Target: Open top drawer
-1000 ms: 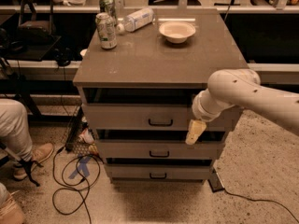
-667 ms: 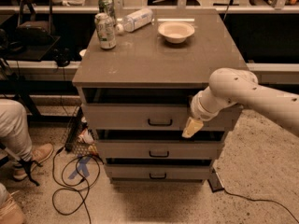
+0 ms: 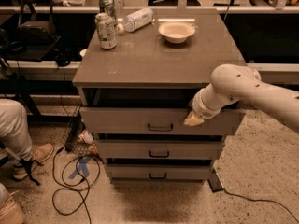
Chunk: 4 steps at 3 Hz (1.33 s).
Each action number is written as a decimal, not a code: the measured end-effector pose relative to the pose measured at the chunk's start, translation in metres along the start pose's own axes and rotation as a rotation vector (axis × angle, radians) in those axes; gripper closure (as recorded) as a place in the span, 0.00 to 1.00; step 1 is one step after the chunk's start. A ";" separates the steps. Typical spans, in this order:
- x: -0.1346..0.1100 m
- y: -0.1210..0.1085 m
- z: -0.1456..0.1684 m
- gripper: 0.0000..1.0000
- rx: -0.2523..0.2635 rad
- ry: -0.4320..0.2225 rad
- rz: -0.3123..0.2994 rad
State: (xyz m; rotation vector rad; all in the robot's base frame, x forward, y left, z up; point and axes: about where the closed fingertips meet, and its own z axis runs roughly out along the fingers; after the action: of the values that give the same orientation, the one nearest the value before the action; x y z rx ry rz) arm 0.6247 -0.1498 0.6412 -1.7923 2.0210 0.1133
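The top drawer is the tallest grey front of three, with a small black loop handle at its centre. It stands pulled out a little from under the cabinet top, with a dark gap above its front. My gripper hangs from the white arm that comes in from the right. Its cream tip lies against the drawer front, to the right of the handle and apart from it. The two shallower drawers sit below, also slightly stepped out.
On the cabinet top stand two cans, a lying plastic bottle and a white bowl. A seated person's leg and shoe are at the left. Cables lie on the floor by the cabinet's left foot.
My gripper has moved up and left along the top drawer's front, towards the handle. The drawer itself has come out a little further.
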 end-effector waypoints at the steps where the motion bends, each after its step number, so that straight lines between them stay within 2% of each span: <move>1: -0.002 -0.001 -0.005 0.95 0.000 0.000 0.000; 2: -0.003 -0.002 -0.006 0.00 0.000 0.000 0.000; 3: -0.003 -0.002 -0.006 0.00 0.000 0.000 0.000; 4: 0.008 0.014 -0.013 0.22 -0.045 0.039 -0.020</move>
State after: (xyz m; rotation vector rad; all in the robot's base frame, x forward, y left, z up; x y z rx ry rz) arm 0.6074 -0.1591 0.6468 -1.8557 2.0420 0.1195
